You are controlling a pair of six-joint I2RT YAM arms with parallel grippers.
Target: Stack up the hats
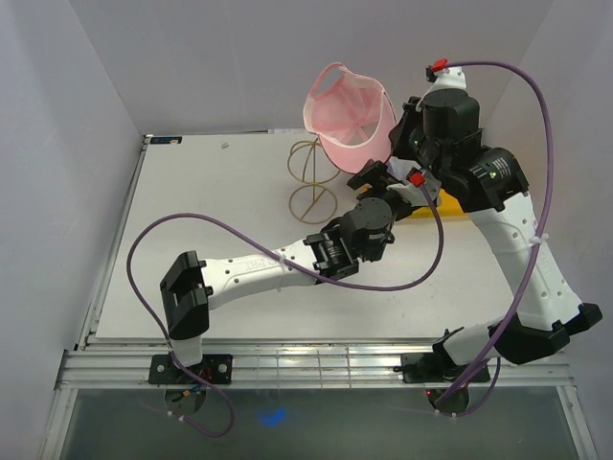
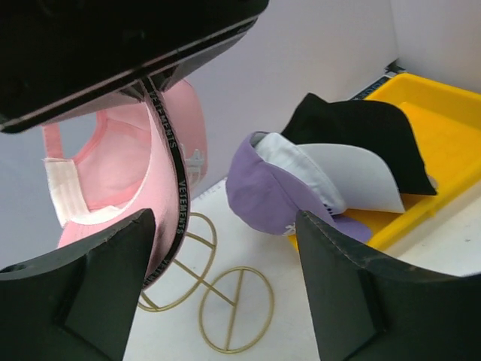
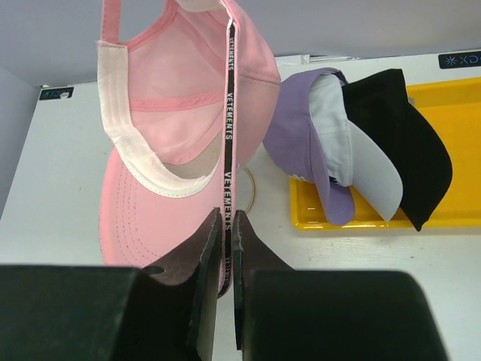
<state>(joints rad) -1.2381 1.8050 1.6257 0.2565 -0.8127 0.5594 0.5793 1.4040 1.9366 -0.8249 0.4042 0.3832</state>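
My right gripper (image 3: 226, 218) is shut on the edge of the pink hat (image 3: 173, 135), pinching its black-lettered band. It holds the hat (image 1: 350, 120) in the air above the gold wire stand (image 1: 311, 182). In the left wrist view the pink hat (image 2: 180, 128) hangs from the right gripper (image 2: 113, 45). The purple hat (image 3: 293, 128), white hat (image 3: 361, 162) and black hat (image 3: 409, 143) lie nested, one in another, on the yellow tray (image 3: 458, 98). My left gripper (image 2: 225, 286) is open and empty, just beside the pink hat's brim, below the right gripper (image 1: 395, 144).
The gold wire stand (image 2: 229, 308) stands on the white table left of the yellow tray (image 2: 443, 128). White walls close off the back and both sides. Both arms crowd the back right, near the tray (image 1: 436, 203).
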